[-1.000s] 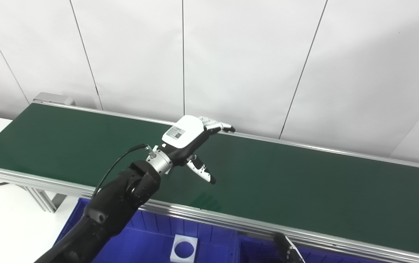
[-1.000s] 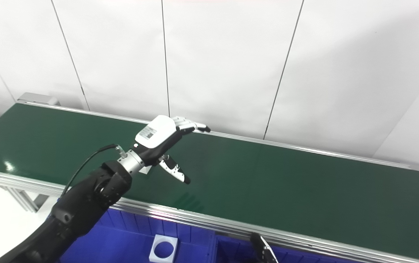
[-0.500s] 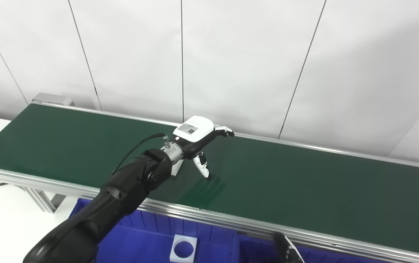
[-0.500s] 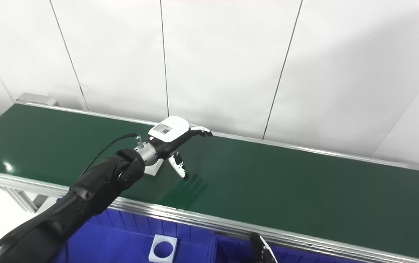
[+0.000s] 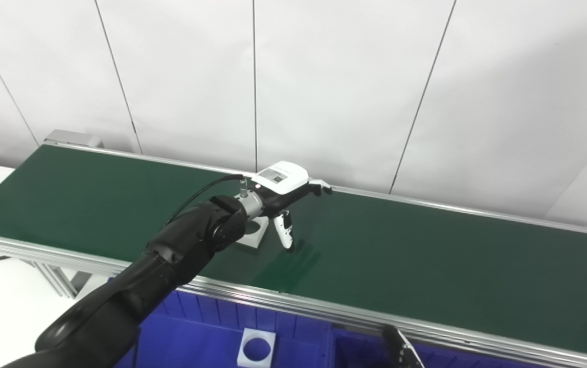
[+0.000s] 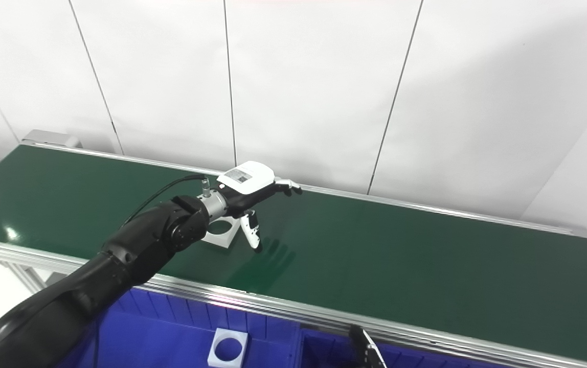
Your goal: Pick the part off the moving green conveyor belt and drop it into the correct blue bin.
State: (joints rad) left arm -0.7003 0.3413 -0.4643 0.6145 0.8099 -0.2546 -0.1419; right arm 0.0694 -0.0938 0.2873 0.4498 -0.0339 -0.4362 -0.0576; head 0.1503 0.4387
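White part rides green belt under your spread, empty left hand; reach step, next close around it

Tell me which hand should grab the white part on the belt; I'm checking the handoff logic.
Left. The left hand hovers open right over the white part on the conveyor belt. Only a tip of the right hand shows, low beside the blue bin.

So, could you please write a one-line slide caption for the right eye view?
Left hand open over a white square part with a round hole on the green conveyor belt.
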